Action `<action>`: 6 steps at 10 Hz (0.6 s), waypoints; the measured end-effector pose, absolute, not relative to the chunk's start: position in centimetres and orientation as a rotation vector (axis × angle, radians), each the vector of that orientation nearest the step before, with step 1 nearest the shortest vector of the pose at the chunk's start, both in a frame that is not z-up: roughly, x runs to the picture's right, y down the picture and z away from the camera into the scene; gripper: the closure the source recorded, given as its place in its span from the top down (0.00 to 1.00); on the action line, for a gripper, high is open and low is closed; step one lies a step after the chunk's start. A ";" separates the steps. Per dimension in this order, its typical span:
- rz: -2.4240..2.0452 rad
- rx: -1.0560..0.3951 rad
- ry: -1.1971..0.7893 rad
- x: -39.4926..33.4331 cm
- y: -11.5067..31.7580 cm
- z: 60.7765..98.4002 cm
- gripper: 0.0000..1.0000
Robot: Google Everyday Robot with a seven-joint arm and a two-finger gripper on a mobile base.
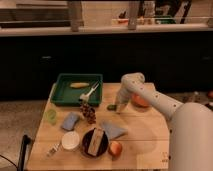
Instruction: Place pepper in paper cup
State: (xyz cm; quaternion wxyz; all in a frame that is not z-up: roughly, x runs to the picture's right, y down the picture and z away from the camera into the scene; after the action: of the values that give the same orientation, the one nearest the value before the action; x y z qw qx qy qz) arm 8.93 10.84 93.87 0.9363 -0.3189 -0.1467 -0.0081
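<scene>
while hand (119, 106) hangs by pepper (110, 107), grapes (89, 113) & green tray (62, 93) sit nr.

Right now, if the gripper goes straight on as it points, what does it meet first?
The gripper, low over the table, points down. It would probably meet the pepper at its tip, or else the table; depth is unclear.

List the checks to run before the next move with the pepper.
1. Locate pepper: ok, on the table beside the gripper.
2. Gripper height: ok, low at mid-table.
3. Hold on pepper: cannot tell.
4. Check paper cup: ok, white, mouth up, near the front edge.
5. Confirm pepper in cup: not ok, not yet.
6. Clear path: not ok, grapes and dark bowl lie near it.
</scene>
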 end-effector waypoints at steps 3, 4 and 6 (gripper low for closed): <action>-0.019 -0.652 -0.300 9.0 10.9 94.0 0.01; -0.025 -0.649 -0.297 9.0 10.7 93.9 0.00; -0.038 -0.646 -0.296 8.7 10.4 93.5 0.00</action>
State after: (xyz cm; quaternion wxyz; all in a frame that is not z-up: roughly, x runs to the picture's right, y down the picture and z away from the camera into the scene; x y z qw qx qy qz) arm 8.73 10.45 93.55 0.9374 -0.3161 -0.1450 -0.0186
